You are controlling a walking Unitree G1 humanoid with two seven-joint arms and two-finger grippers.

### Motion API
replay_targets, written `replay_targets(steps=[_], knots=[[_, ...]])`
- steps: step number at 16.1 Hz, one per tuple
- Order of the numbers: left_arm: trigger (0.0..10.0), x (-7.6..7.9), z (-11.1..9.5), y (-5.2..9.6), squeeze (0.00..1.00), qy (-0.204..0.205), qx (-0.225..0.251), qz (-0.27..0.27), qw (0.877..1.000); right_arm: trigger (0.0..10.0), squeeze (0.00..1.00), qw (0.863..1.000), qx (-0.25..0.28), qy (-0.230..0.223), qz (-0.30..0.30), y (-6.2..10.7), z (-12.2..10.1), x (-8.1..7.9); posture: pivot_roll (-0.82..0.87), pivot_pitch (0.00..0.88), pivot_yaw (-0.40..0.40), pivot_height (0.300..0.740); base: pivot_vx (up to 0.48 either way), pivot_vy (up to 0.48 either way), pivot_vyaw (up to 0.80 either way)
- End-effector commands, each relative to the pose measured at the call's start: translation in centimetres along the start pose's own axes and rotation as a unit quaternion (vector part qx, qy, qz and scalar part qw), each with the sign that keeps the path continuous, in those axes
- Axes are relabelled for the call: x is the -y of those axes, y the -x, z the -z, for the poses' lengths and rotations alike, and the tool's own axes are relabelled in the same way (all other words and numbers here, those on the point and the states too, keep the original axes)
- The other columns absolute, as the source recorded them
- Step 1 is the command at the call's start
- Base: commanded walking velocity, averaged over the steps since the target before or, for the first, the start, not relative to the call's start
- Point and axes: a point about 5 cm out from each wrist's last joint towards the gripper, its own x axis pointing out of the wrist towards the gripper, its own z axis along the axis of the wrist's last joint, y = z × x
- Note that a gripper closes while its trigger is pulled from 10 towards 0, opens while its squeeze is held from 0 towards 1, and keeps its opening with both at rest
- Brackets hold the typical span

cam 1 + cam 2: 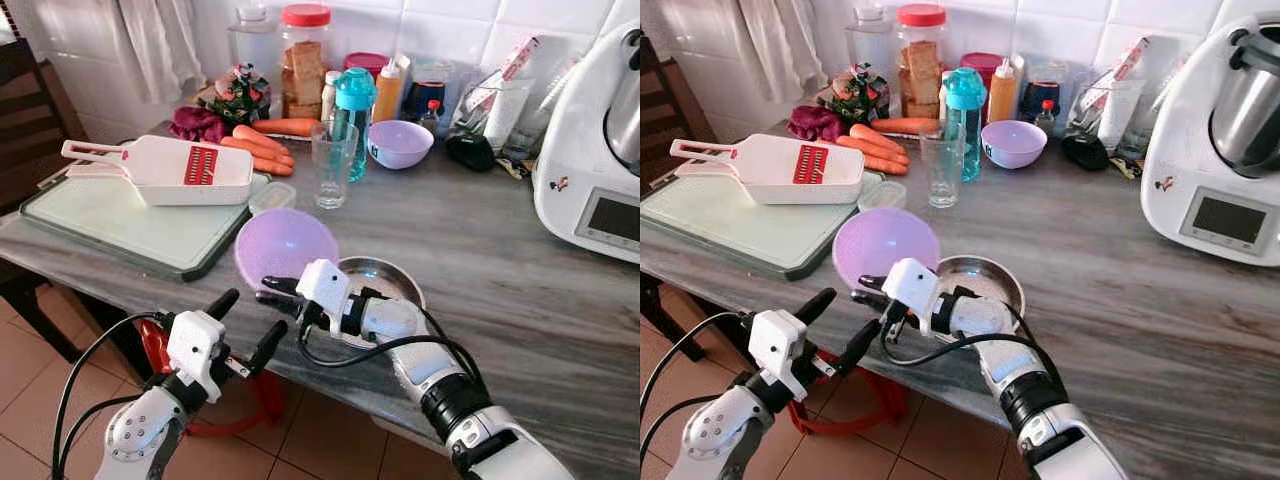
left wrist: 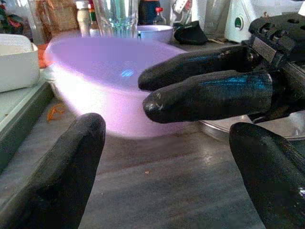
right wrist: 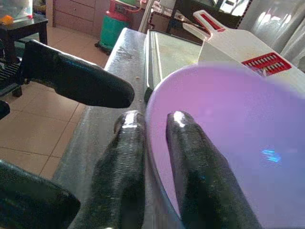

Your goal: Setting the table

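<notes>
No brand or writing can be read; the markings include a red blade panel on the white slicer (image 1: 165,166) and a small red-and-black figure on the white kitchen machine (image 1: 588,150). Just above the grey veined stone counter (image 1: 520,270), against a white tiled wall with terracotta floor tiles below, the purple bowl (image 1: 285,246) is held up near the front edge beside a steel bowl (image 1: 385,275). The right gripper (image 3: 155,125) has its fingers pinched on the purple bowl's rim, while the left gripper (image 1: 245,322) hangs spread apart over the counter near its edge.

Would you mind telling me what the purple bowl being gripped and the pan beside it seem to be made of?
The purple bowl looks like translucent matte plastic; light glows softly through its wall. The pan looks like bare metal, probably steel, with a grey reflective sheen.
</notes>
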Motion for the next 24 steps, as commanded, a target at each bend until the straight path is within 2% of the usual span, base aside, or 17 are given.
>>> replay_targets(steps=[1,14,19,24], knots=[[10.0,0.2,-0.4,-0.2,0.00,-0.001,0.005,0.004,1.000,10.0,1.00,1.000,0.002,0.009,0.005,-0.1,-0.3,0.5,0.12,0.021,-0.011,0.740,0.000,0.000,0.00],[10.0,0.4,-0.7,-0.8,0.00,-0.001,0.009,0.009,1.000,10.0,1.00,0.997,-0.028,0.032,0.059,0.5,0.1,2.1,0.11,0.017,-0.010,0.740,0.000,0.000,0.00],[10.0,0.6,-0.7,-1.1,0.00,0.000,0.011,0.006,1.000,10.0,1.00,0.991,-0.076,0.037,0.107,0.7,0.8,3.3,0.11,0.015,-0.014,0.740,0.000,0.000,0.00],[10.0,0.5,-0.7,-1.2,0.00,0.000,0.011,0.004,1.000,10.0,1.00,0.990,-0.067,0.040,0.118,0.7,0.3,3.7,0.11,0.013,-0.015,0.740,0.000,0.000,0.00]])
